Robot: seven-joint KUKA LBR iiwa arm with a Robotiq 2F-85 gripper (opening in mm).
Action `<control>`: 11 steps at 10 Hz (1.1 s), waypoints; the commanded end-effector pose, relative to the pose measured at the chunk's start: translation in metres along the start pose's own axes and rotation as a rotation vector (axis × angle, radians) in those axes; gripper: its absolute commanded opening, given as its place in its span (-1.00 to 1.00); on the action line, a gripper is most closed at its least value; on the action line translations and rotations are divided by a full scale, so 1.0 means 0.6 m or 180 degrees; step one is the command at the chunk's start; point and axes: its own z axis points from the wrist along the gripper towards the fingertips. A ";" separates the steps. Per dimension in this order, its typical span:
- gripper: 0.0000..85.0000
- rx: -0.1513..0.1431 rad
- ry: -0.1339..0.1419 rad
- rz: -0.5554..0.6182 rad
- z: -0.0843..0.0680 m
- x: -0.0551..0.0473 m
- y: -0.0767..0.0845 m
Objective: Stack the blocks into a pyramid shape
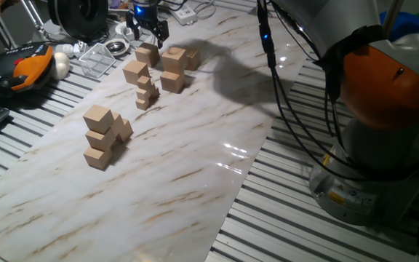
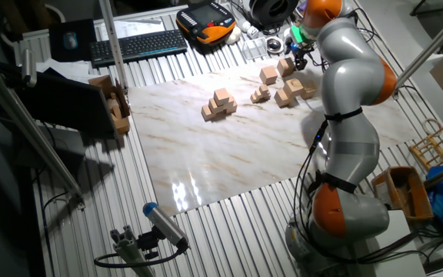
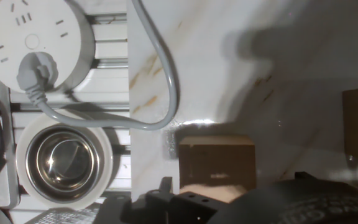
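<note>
Jaws: spread, gripper [image 1: 148,32] above a block [image 1: 148,54] | pyramid [image 1: 105,136]: partly stacked | loose blocks [image 1: 173,70]: remaining

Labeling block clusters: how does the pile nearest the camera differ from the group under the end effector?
The near pile is stacked in tiers with one cube on top; the far group is mostly loose, low stacks. The near pile stands alone on the marble; the far group sits right below the end effector. Both are plain tan wooden cubes.
</note>
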 end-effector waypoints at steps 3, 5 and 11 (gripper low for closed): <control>1.00 -0.0006 0.0009 -0.0002 0.013 0.000 0.012; 1.00 0.0014 0.0019 0.0014 0.015 0.000 0.013; 1.00 0.0101 0.0088 0.0031 0.031 0.000 0.019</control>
